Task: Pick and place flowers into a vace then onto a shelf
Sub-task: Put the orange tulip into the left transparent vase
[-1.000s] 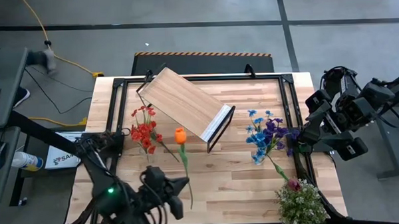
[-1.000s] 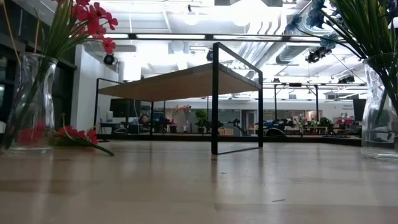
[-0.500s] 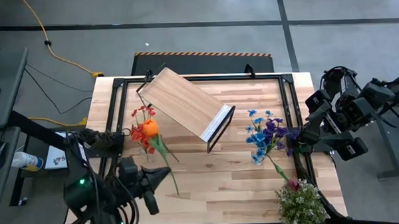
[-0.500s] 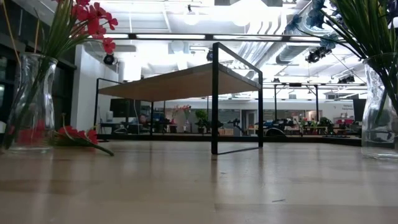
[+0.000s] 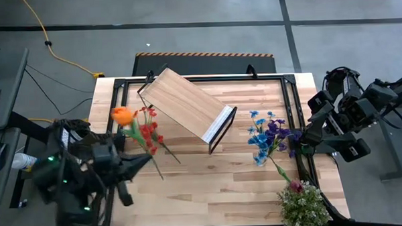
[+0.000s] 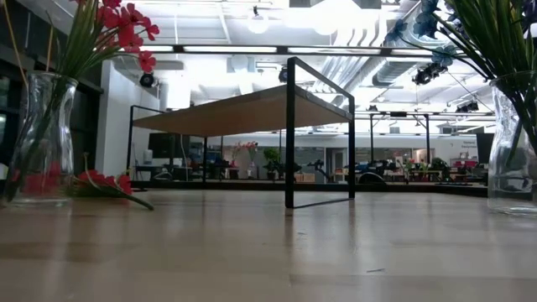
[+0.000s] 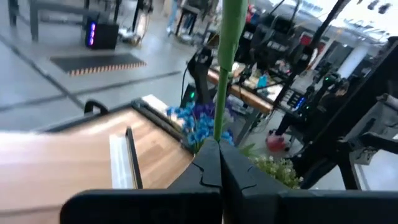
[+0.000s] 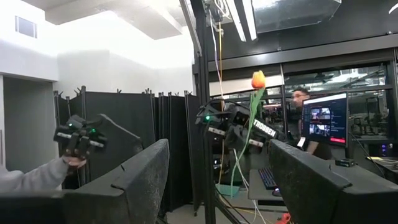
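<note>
L gripper, lower left of high view: jaws clamped on green stem of orange tulip, bloom raised near red sprays. R gripper at right table edge, jaws apart, empty. Light wood black-framed shelf upper centre.

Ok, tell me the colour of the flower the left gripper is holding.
Orange. The tulip on a green stem, held by the left gripper, shows best in the high view.

Overhead, table-level, two wrist cameras
</note>
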`<act>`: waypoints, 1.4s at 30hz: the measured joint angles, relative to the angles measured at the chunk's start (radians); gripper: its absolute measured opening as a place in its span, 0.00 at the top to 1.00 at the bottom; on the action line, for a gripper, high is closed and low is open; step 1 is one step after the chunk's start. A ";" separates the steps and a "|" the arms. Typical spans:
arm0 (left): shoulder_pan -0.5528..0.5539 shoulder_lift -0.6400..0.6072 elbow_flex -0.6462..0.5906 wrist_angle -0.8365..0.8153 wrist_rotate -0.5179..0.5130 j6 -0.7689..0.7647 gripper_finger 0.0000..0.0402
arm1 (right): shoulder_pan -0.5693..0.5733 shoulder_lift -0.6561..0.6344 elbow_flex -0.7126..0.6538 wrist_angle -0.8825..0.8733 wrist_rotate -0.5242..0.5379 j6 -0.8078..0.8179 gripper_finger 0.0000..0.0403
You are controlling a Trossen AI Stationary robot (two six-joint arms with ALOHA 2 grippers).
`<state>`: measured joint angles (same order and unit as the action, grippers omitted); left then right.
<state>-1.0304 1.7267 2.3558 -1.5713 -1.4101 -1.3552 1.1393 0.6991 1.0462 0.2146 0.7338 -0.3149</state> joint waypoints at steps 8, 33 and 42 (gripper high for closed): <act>-0.059 -0.066 0.000 0.000 -0.077 0.119 0.95 | 0.000 0.000 0.000 0.000 0.000 0.000 0.34; -0.077 -0.287 0.000 0.000 -0.078 0.415 0.95 | 0.000 0.003 0.000 0.000 0.000 0.003 0.34; -0.076 -0.362 0.000 0.000 -0.072 0.496 0.95 | 0.000 0.003 0.000 0.000 0.000 0.003 0.34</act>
<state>-1.1069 1.3644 2.3554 -1.5711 -1.4818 -0.8596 1.1395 0.7021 1.0462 0.2150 0.7341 -0.3120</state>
